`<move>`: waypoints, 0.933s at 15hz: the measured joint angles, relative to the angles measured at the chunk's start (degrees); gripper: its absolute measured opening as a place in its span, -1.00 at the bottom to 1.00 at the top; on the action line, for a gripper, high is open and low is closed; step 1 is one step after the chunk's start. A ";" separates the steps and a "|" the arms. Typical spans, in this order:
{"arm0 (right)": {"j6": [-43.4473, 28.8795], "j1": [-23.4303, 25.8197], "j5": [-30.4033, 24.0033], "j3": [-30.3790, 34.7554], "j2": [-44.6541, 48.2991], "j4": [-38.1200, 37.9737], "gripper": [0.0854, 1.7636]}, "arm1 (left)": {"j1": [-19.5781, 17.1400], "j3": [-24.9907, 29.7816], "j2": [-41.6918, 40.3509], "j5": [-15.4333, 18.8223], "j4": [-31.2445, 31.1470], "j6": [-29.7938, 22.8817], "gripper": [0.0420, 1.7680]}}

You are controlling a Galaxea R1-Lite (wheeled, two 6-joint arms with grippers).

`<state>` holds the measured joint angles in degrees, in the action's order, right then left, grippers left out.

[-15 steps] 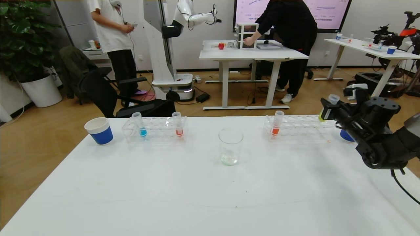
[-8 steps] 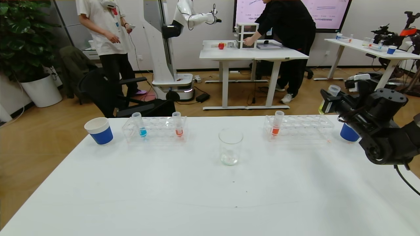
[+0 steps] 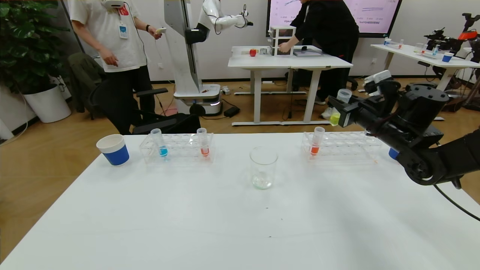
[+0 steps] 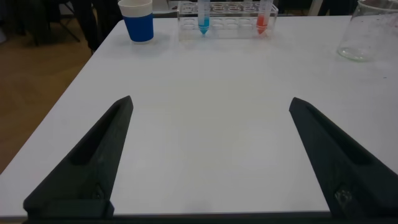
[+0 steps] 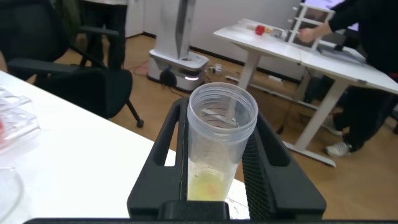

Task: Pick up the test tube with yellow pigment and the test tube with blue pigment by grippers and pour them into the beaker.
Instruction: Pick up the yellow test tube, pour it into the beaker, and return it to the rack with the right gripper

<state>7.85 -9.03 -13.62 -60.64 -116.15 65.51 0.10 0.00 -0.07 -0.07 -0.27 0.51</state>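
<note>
- At the left of the head view a paper cup (image 3: 113, 149) is seen on the table (image 3: 187, 217), with a rack (image 3: 176, 148) just beside it.
- The blue tube (image 3: 161, 143) is held upright in that rack's left end; an orange tube (image 3: 203, 142) is held in the same rack, further right.
- The left gripper (image 4: 208, 155) is shown only in its wrist view, low over bare table, fingers spread wide with nothing between them.
- The beaker (image 3: 263, 167) is placed at centre frame, upright and apparently almost empty.
- A second rack (image 3: 341, 146) with an orange tube (image 3: 317, 141) is seen right of centre.
- At upper right, the yellow tube (image 3: 339, 107) is clamped upright in the right gripper (image 3: 343, 112), raised above that rack and well apart from the beaker.
- Liquid could be spilled on the table if the yellow tube is tipped before its mouth is over the beaker's rim.
- The beaker could be knocked over if the approach is made too low.
</note>
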 joint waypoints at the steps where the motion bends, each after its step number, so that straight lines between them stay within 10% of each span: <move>1: 1.51 -2.29 0.01 -0.41 0.30 -0.09 -0.50 | 0.00 0.00 0.00 0.00 0.00 0.01 0.98; 14: 32.35 -13.54 -9.29 -0.61 -9.35 13.65 -0.50 | 0.00 0.00 0.00 0.02 0.02 0.01 0.98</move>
<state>40.20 -22.58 -22.91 -61.25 -125.50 79.17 0.10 0.00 -0.07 -0.05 -0.24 0.52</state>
